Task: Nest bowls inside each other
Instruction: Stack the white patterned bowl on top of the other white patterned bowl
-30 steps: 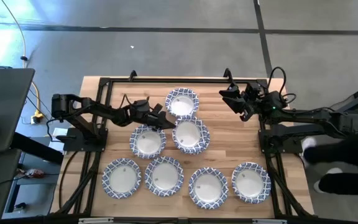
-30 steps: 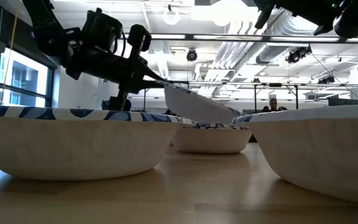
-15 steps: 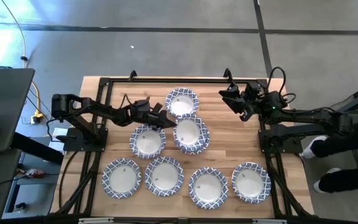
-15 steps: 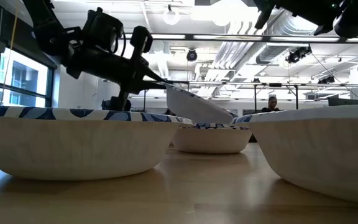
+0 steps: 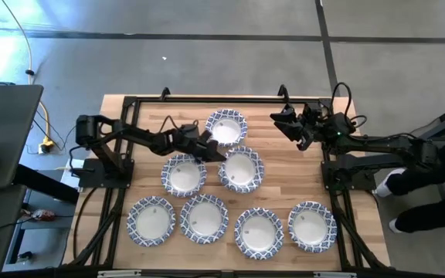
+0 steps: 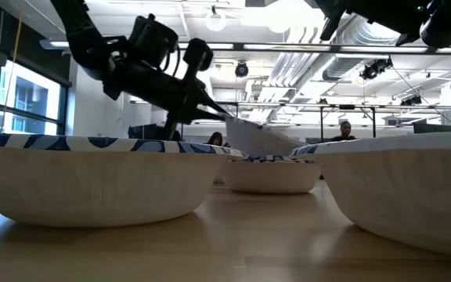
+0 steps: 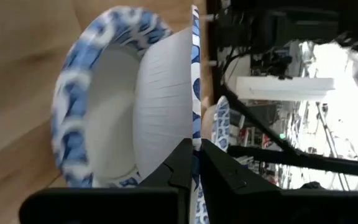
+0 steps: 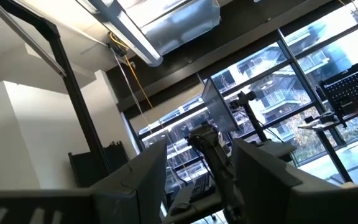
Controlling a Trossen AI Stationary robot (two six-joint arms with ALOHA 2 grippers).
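While table (image 5: pixel 284 189) carries seven bowl positions, near row holds four bowls (image 5: pixel 230 222) side by side; two more sit mid-table, one far bowl (image 5: pixel 226 127) behind them. Left arm (image 5: pixel 130 137) reaches in from left. Left gripper (image 5: pixel 215 154) clamped on rim of tilted bowl (image 5: pixel 240 171), mid-table, over another bowl. Right gripper (image 5: pixel 290 123) raised at far right, fingers apart, clear of bowls, holding nothing.

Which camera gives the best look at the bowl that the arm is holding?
The left wrist view: the left end effector pinches the held bowl by its rim, tilted over another bowl. The high view shows only its place; the low view only its side; the right wrist view misses it.
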